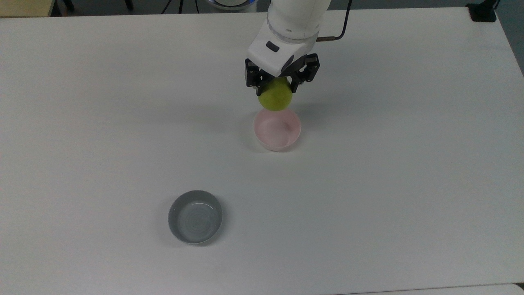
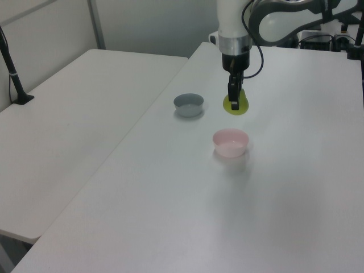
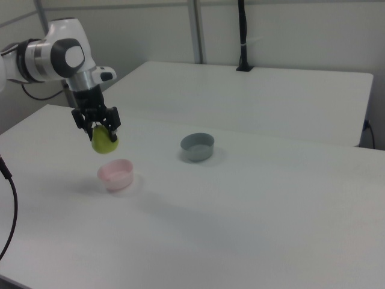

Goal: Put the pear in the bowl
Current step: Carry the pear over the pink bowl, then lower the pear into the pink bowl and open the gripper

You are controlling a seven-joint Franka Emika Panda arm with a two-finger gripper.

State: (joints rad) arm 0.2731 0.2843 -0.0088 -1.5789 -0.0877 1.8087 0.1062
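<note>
Holding the pear [image 1: 276, 96] up in the air, I see it as a small, smooth yellow-green fruit, rounded at the bottom where it hangs below my fingers [image 1: 258, 89]; its narrow top is tucked up between them and hidden by my black gripper [image 1: 275, 88]. In the left view the pear [image 2: 238, 104] shows as a yellow-green disc behind one dark finger, and in the right view it [image 3: 104, 141] hangs just under my gripper [image 3: 97, 127].

Two bowls stand on the white table [image 1: 409, 164]. The pale pink bowl [image 1: 277, 129] has a whitish outside and fairly deep walls, and I see nothing inside it. In the top view the pear overlaps the bowl's upper rim; in the right view the pear is clearly above the pink bowl [image 3: 115, 174] and a little toward the right view's left, not touching it. The grey bowl [image 1: 195, 216] with its glossy ringed inside sits well apart, toward the top view's lower left, and it holds nothing either. In the left view the grey bowl [image 2: 189, 104] stands beyond and to the left view's left of the pink bowl [image 2: 231, 142].

My fingers are closed about the pear's width, one pressing on each side of the fruit, and they touch nothing else.
</note>
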